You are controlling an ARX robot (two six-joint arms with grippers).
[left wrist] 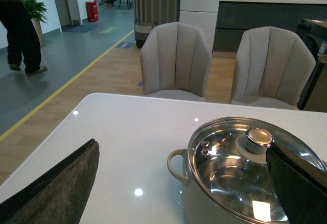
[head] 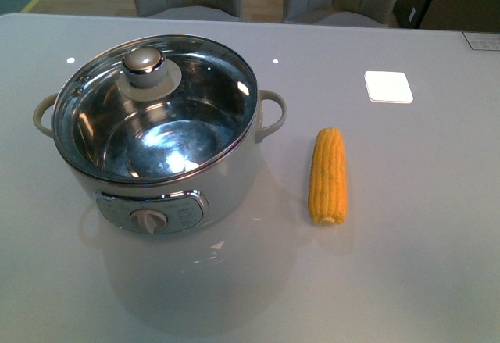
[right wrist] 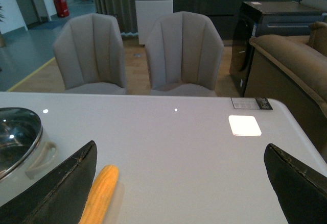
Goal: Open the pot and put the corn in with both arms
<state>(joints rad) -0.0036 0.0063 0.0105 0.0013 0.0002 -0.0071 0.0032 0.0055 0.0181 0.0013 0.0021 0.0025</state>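
Observation:
The white pot (head: pixel 168 191) stands on the table's left half, its glass lid (head: pixel 156 108) with a steel knob (head: pixel 144 62) resting on top. The yellow-orange corn (head: pixel 327 176) lies on the table to the pot's right, pointing away from me. Neither arm shows in the front view. In the left wrist view my left gripper (left wrist: pixel 186 183) is open, its fingers (left wrist: pixel 61 188) wide apart, with the pot (left wrist: pixel 204 203) and lid knob (left wrist: pixel 259 137) ahead. In the right wrist view my right gripper (right wrist: pixel 179 183) is open and empty, with the corn (right wrist: pixel 100 193) beside one finger.
A white square patch (head: pixel 388 87) shows on the table's far right. Two grey chairs (left wrist: pixel 176 60) stand behind the far table edge. A brown sofa (right wrist: pixel 291 71) and a dark cabinet are off to the right. A person stands far left on the floor (left wrist: pixel 20 30).

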